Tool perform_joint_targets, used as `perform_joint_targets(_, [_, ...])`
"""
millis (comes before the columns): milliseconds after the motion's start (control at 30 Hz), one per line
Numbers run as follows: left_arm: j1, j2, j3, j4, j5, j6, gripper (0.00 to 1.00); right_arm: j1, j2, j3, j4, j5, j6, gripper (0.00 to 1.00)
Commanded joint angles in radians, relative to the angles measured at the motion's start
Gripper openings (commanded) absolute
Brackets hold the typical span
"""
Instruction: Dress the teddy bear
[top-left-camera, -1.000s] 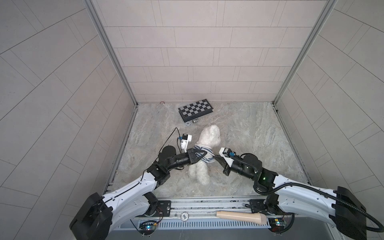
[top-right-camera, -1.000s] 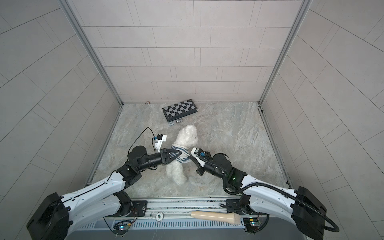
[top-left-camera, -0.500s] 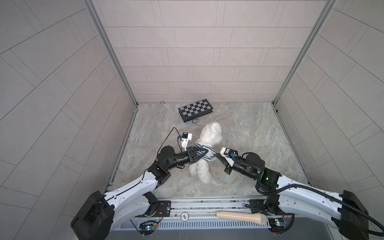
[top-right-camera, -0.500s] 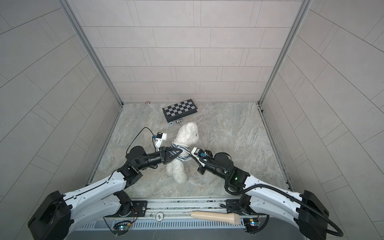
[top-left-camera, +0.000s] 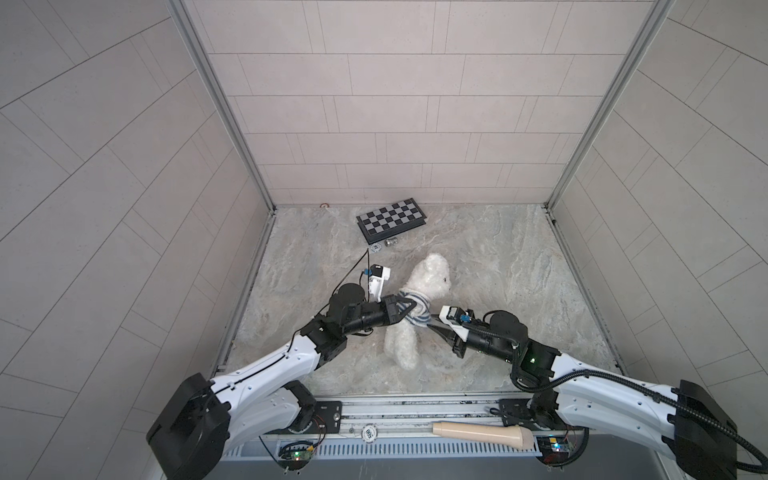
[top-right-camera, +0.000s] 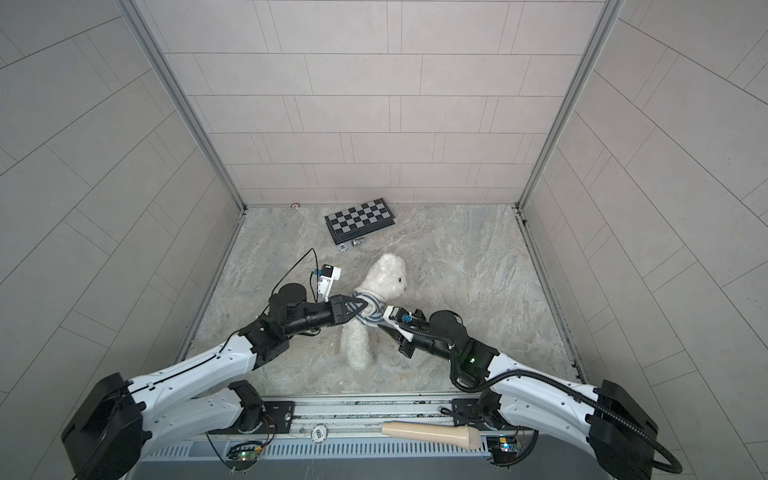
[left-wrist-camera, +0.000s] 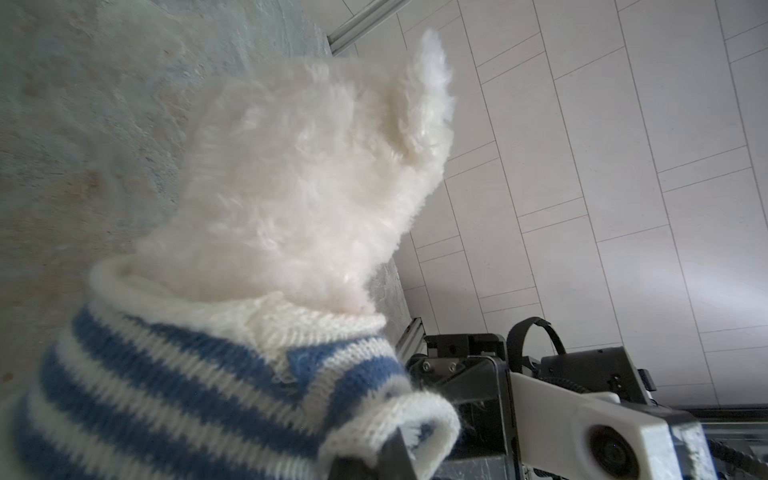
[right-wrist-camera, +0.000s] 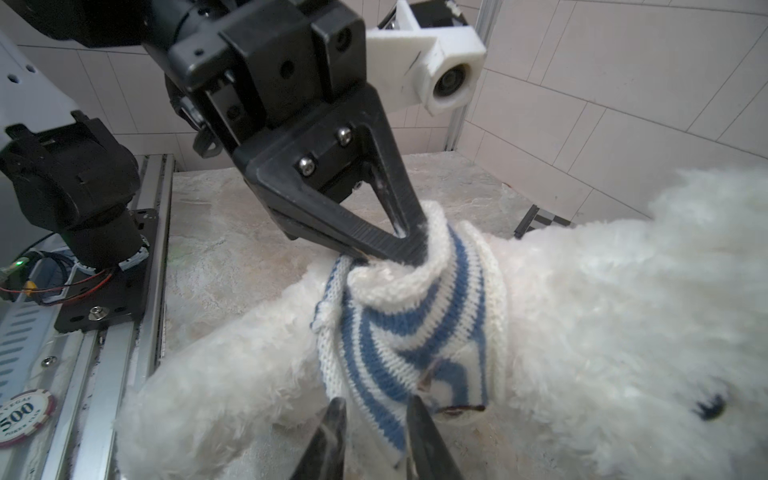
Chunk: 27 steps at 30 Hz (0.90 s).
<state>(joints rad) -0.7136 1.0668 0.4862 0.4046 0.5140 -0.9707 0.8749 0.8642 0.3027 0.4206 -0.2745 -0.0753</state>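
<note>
The fluffy white teddy bear (top-left-camera: 401, 345) (top-right-camera: 388, 274) lies in the middle of the marble table, head toward the back wall. A blue-and-white striped shirt (top-left-camera: 419, 311) (top-right-camera: 370, 311) is bunched round its neck and chest. My left gripper (top-left-camera: 411, 305) (top-right-camera: 363, 305) comes in from the left and is shut on the shirt's white hem, as the right wrist view shows (right-wrist-camera: 399, 253). My right gripper (top-left-camera: 430, 326) (top-right-camera: 380, 324) (right-wrist-camera: 376, 419) is at the bear's other side, fingers apart, with the shirt's lower edge (right-wrist-camera: 386, 419) between them. The left wrist view shows the bear's head (left-wrist-camera: 299, 166) from behind, above the collar (left-wrist-camera: 187, 374).
A folded chessboard (top-left-camera: 390, 218) lies near the back wall, with small metal pieces (top-left-camera: 384, 245) in front of it. A beige handle-shaped object (top-left-camera: 482, 432) rests on the front rail, and a poker chip (right-wrist-camera: 23, 415) lies by the rail. Tiled walls close in three sides.
The right gripper's fingers have parted where they were shut on the shirt. The bear's head has shifted slightly to the right. My left gripper keeps its hold.
</note>
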Motion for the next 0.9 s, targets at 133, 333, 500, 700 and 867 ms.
perform_joint_targets(133, [0.001,0.021,0.008,0.117,0.001,0.039,0.0,0.0,-0.019,-0.021,0.025,0.053,0.007,0.44])
perform_joint_targets(333, [-0.007,0.038,0.007,0.168,0.036,0.012,0.0,-0.001,0.066,0.02,0.045,0.14,-0.003,0.42])
perform_joint_targets(500, [-0.021,0.027,0.017,0.142,0.05,0.021,0.0,0.001,0.098,0.033,0.102,0.153,0.0,0.4])
perform_joint_targets(700, [-0.033,0.048,0.018,0.162,0.079,0.0,0.0,0.009,0.14,0.058,0.157,0.108,-0.007,0.23])
perform_joint_targets(867, [-0.038,0.054,0.031,0.044,0.066,0.06,0.0,0.011,0.172,0.07,0.165,0.106,-0.011,0.0])
